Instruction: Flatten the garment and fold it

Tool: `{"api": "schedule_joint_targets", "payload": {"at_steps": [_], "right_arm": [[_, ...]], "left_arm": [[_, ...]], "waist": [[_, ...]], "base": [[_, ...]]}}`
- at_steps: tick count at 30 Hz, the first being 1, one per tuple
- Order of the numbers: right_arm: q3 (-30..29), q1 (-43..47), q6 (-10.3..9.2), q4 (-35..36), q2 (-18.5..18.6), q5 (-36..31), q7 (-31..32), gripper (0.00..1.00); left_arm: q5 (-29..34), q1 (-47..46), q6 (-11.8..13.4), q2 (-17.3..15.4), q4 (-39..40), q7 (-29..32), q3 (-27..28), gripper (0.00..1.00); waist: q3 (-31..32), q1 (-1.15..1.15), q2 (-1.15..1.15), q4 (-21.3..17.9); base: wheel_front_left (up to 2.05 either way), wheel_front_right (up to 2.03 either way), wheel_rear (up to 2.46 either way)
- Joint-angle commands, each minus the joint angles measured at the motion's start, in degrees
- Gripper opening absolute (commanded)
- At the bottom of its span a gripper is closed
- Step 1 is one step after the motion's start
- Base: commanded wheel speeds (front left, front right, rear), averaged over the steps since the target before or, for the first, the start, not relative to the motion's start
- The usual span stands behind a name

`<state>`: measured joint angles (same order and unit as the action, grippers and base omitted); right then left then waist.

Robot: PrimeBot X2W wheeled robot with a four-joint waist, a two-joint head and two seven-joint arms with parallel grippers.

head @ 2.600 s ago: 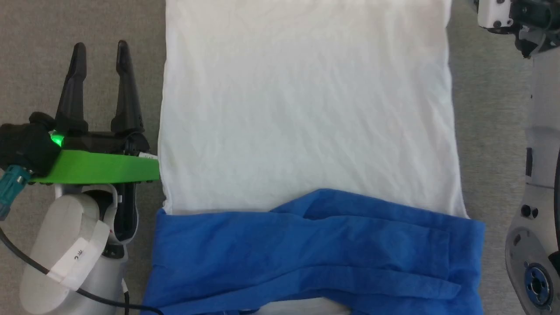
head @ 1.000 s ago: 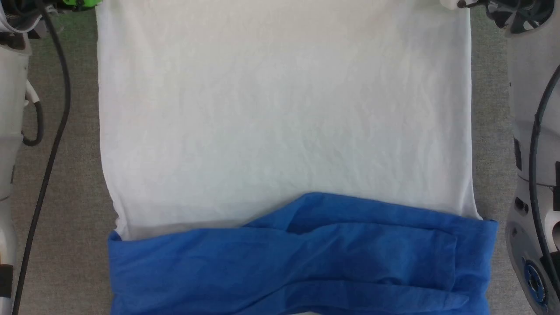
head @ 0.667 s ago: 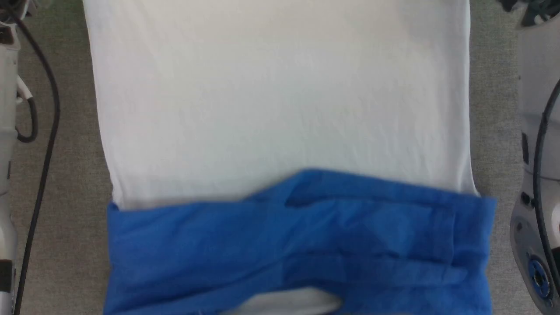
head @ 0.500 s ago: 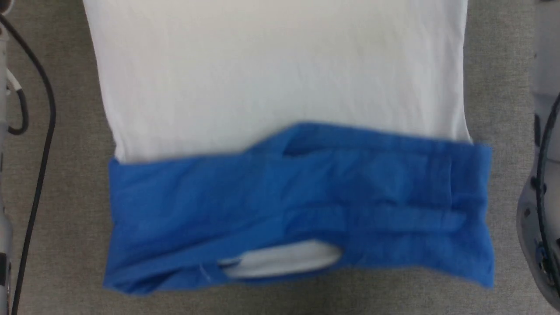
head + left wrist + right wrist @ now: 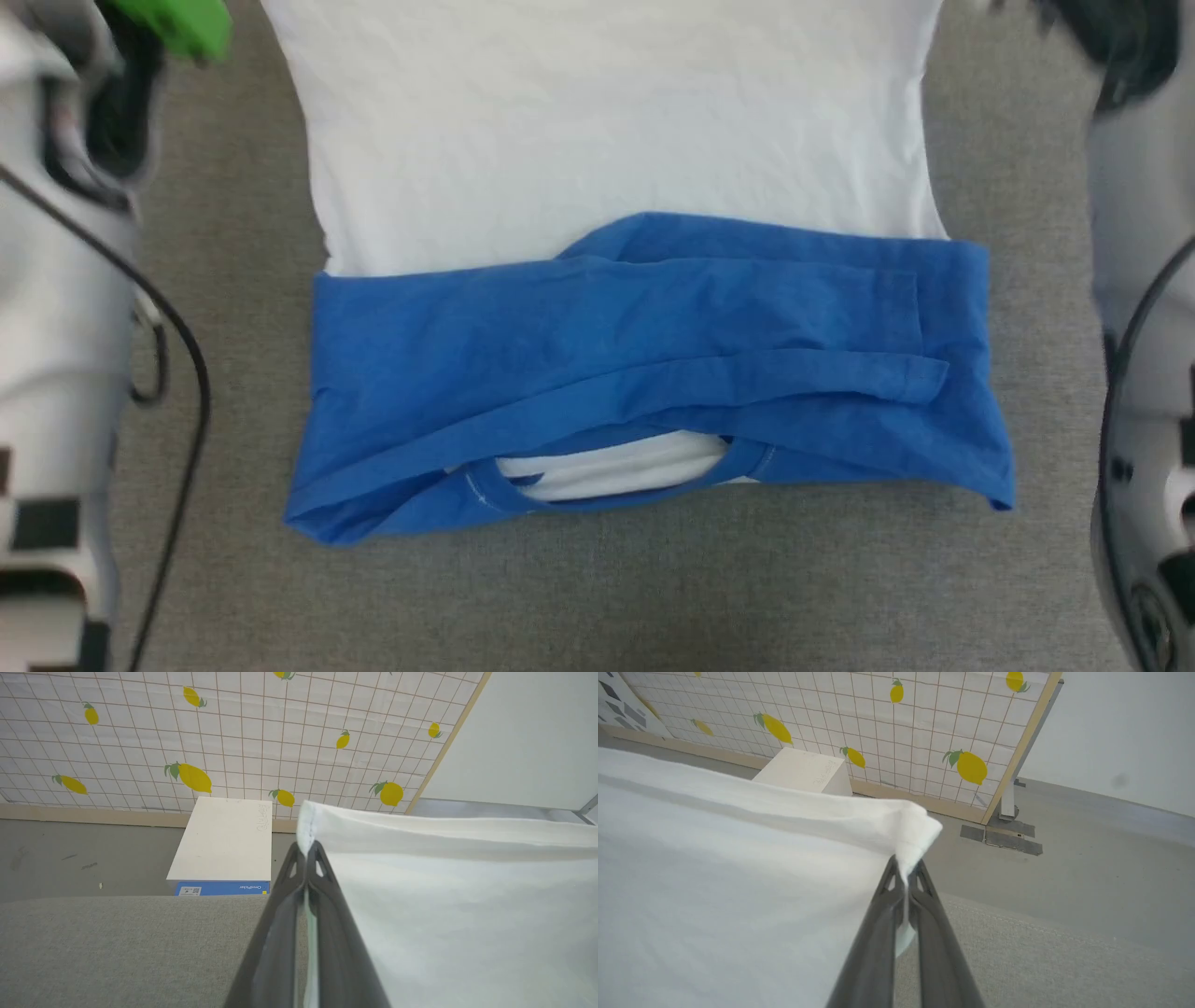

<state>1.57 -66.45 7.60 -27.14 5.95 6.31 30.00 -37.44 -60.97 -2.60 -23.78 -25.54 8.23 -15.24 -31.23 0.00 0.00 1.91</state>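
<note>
Four fingers (image 5: 275, 942) pinch garment (image 5: 616, 121) (white corners).

near edge: grey surface (image 5: 597, 597) bare in front of the garment (image 5: 616, 121), open pass | middle: garment covers it, blue sleeves (image 5: 653, 355) folded over in layers | left side: narrow strip, left forearm (image 5: 56, 308) and black cable (image 5: 200, 392) over it | right side: narrow strip, right forearm (image 5: 1134, 233) | past far edge: white box (image 5: 224, 844), lemon-print screen (image 5: 233, 742)

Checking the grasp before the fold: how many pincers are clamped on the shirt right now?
2. The left pincer is shut on one white corner of the shirt; the right pincer is shut on the other white corner.
</note>
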Motion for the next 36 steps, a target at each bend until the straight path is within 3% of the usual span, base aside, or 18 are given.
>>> {"api": "schedule_joint_targets", "payload": {"at_steps": [1, 7, 17, 27, 36], "right_arm": [[0.4, 3.6, -0.11, 0.5, 0.9, 1.8, -0.8, 0.0], [-0.5, 18.9, -0.11, 6.6, 2.1, 9.8, -2.8, 0.0], [-2.6, 42.3, -0.11, 15.6, -0.1, 15.4, -2.6, 0.0], [-4.3, 53.5, -0.11, 16.4, -1.9, 15.7, -2.9, 0.0], [-6.7, 59.5, -0.11, 13.5, -2.8, 14.5, -3.3, 0.0]], "left_arm": [[-0.9, 3.2, -0.3, 0.2, 0.7, -1.1, 0.6, 0.0], [-2.9, 17.8, 0.5, 0.7, 6.5, -3.8, 0.9, 0.0], [-6.1, 41.4, 5.4, 2.1, 17.1, -3.4, 0.5, 0.0], [-7.3, 54.1, 9.1, 4.0, 18.2, -3.9, -0.6, 0.0], [-8.2, 58.3, 10.8, 5.7, 15.1, -3.5, -1.7, 0.0]], "waist": [[6.6, 0.0, 0.0, 1.1], [13.2, 0.0, 0.0, 1.2], [20.6, 0.0, 0.0, 0.2], [23.6, 0.0, 0.0, -0.1], [24.8, 0.0, 0.0, 0.1]], "base": [[0.0, 0.0, 0.0], [0.0, 0.0, 0.0], [0.0, 0.0, 0.0], [0.0, 0.0, 0.0], [0.0, 0.0, 0.0]]}}
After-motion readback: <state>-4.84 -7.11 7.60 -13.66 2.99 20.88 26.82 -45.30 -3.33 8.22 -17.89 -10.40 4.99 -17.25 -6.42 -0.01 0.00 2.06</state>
